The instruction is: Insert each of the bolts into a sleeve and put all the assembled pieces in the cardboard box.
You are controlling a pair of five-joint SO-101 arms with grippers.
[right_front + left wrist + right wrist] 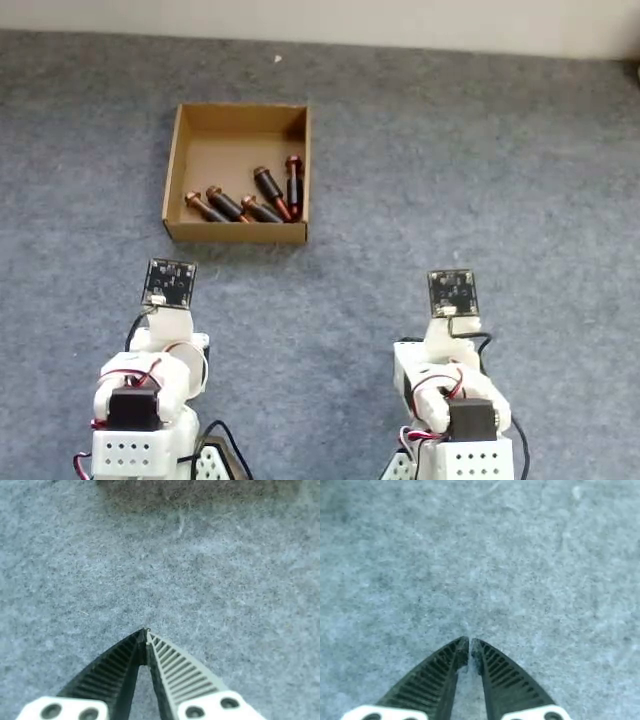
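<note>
Over the grey carpet (pixel 210 560) both my arms sat folded low, left pincer (pixel 146 632) and right pincer (pixel 470 641) pressed closed, empty; five sleeved copper bolts (pixel 268 190) lay inside the brown cardboard box (pixel 235 234).

No legible text, labels, numbers or signs on any surface in view.

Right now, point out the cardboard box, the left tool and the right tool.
cardboard box (pixel 228 150), high view, bare inner floor
left tool (pixel 146 632), left wrist view, where the closed tips meet
right tool (pixel 470 642), right wrist view, between the closed tips
</note>
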